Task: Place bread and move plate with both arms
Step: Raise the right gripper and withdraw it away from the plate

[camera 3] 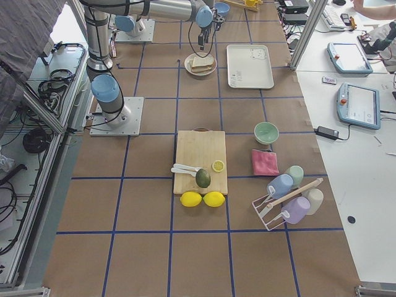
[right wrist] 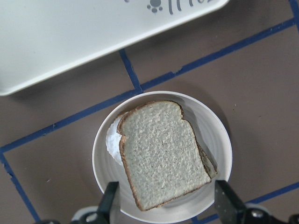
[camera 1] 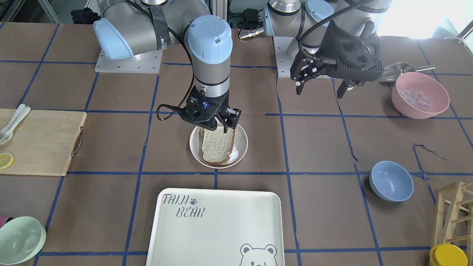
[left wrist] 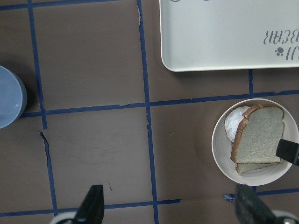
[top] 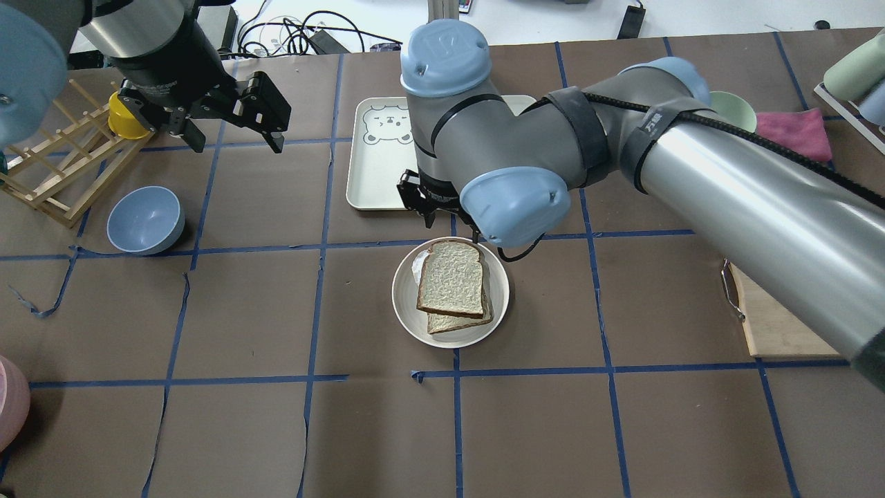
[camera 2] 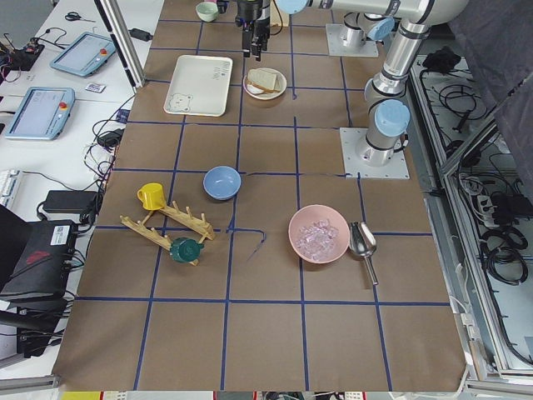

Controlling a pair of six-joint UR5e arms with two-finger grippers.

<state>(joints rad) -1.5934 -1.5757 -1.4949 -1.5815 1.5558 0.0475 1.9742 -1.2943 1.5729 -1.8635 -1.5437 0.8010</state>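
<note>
Bread (top: 451,278) flat in plate (top: 404,304), stacked on 1 tanner slice (top: 456,322). Right gripper (right wrist: 167,203) directly above, jaws spread, empty; placement looks done. Left gripper (camera 1: 320,91) spread, empty, well apart, clear of stack. Likely next: 2-arm plate grab.

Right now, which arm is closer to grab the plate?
The right. The right tool hangs open just above the plate, where the bread already lies. The left tool is open too, but off to the side.
</note>
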